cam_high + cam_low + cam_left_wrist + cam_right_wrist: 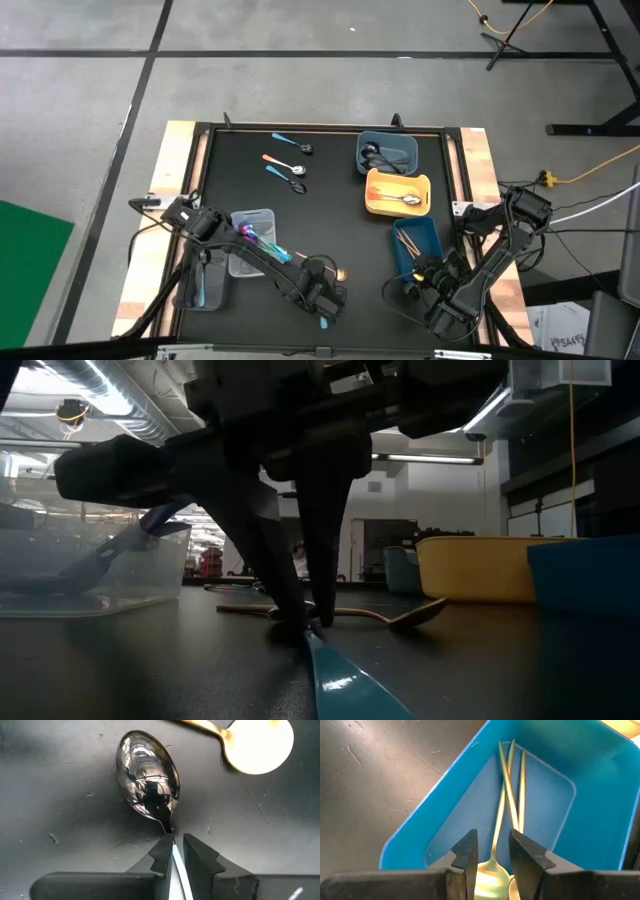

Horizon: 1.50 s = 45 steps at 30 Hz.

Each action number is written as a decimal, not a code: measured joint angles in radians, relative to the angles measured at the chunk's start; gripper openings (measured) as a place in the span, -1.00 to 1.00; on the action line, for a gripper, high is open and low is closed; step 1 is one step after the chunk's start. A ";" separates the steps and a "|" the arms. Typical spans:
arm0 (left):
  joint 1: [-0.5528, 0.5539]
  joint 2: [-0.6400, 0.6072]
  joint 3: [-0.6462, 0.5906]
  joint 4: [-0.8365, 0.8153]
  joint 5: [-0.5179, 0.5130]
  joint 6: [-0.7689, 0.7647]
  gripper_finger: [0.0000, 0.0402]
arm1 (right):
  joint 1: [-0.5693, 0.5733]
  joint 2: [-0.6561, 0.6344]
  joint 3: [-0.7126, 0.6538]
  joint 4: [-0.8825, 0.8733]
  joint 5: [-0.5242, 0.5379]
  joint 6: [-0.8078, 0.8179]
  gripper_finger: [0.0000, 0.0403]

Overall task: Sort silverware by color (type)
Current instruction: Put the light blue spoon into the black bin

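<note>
The left gripper [322,300] is low at the front of the black mat [330,240], around 6 o'clock from the table's centre, fingers nearly together and pinching the thin handle of a teal-blue spoon [345,680]. That spoon has a glossy turquoise handle and, in the wrist view, a dark mirror bowl [147,775] lying flat on the mat. A gold spoon [390,617] lies just past it.

The left arm stretches in from between 9 and 10 o'clock, crossing over a clear tray [252,240] with a purple iridescent spoon [255,237] in it.

The right gripper [491,855] hangs at about 4 o'clock over the near end of a blue tray [415,245], jaws apart and holding nothing, gold spoons [506,785] right below them.

Three more spoons [285,165] sit loose at 11 o'clock. A yellow tray [397,192] and a dark blue tray [388,152] line the 2 o'clock side. The middle of the mat is bare, though the left gripper is close to the front edge.
</note>
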State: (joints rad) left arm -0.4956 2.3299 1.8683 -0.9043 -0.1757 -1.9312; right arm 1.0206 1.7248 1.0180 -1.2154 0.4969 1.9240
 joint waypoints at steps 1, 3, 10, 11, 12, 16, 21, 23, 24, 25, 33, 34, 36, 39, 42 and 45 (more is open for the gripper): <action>0.001 0.000 0.000 0.000 0.002 0.010 -0.80 | 0.000 0.000 0.000 0.000 0.000 0.000 -0.50; 0.001 0.000 0.000 0.003 0.003 0.029 -0.80 | 0.000 0.000 0.000 0.001 0.000 0.000 -0.50; 0.001 0.001 0.000 0.004 0.001 0.031 -0.80 | 0.000 0.000 0.000 0.003 0.000 0.000 -0.50; 0.001 0.001 -0.001 0.004 0.001 0.031 -0.80 | 0.000 0.000 0.000 0.003 0.000 0.000 -0.50; 0.001 0.001 -0.001 0.004 0.001 0.035 -0.80 | 0.000 0.000 0.000 0.003 0.000 0.000 -0.50; 0.001 0.002 -0.001 0.005 0.001 0.082 -0.80 | 0.000 0.000 0.000 0.003 0.000 0.000 -0.50; 0.001 0.002 -0.002 0.005 0.001 0.084 -0.80 | 0.000 0.000 0.000 0.004 0.000 0.000 -0.50; 0.001 0.002 -0.002 0.005 0.001 0.093 -0.80 | 0.000 0.000 0.000 0.007 0.001 0.000 -0.50; 0.001 0.002 -0.002 0.005 0.001 0.105 -0.80 | 0.000 0.000 0.000 0.007 0.001 0.000 -0.50; 0.001 0.002 -0.002 0.005 0.001 0.109 -0.79 | 0.000 0.000 0.000 0.007 0.001 0.000 -0.50; 0.001 0.001 -0.002 0.008 0.001 0.104 -0.79 | 0.000 0.000 0.000 0.007 0.001 0.000 -0.50; 0.001 -0.002 -0.003 0.008 0.001 0.104 -0.79 | 0.000 0.000 0.000 0.007 0.001 0.000 -0.50; 0.001 -0.006 -0.003 0.008 0.000 0.102 -0.79 | 0.000 0.000 0.000 0.007 0.001 0.000 -0.50; -0.002 -0.016 -0.005 0.011 -0.021 0.100 -0.79 | 0.000 0.000 0.000 0.009 0.001 0.000 -0.50; -0.006 -0.028 -0.005 0.003 -0.030 0.081 -0.79 | 0.000 0.000 0.000 0.011 0.001 0.000 -0.50; -0.009 -0.029 -0.005 0.003 -0.032 0.077 -0.79 | 0.000 0.000 0.000 0.011 0.001 0.000 -0.50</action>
State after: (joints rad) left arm -0.5042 2.3009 1.8629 -0.9009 -0.2077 -1.8545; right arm 1.0206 1.7248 1.0180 -1.2045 0.4979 1.9240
